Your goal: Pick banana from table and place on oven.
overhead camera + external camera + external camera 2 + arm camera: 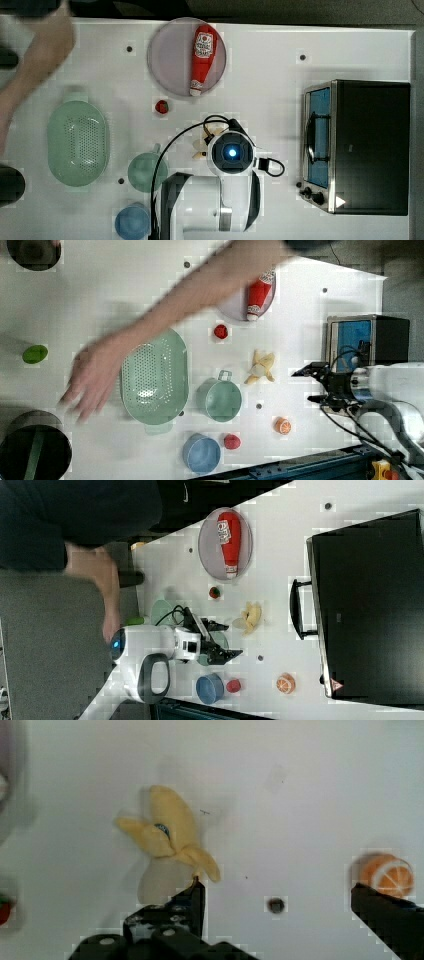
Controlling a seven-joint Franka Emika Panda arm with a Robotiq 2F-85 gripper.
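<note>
My pincer (275,895) hangs wide open over the table (300,795), nothing in it.

The banana (167,845) lies flat on the white top, peel flaps splayed, one of my fingers (192,902) just beside its pale tip and the other far across by the orange slice (387,875). In the left view the banana (261,367) sits between the green cup (222,399) and the oven (367,340), apart from both. A person's arm (175,305) reaches across the table over the green colander (155,377).
</note>
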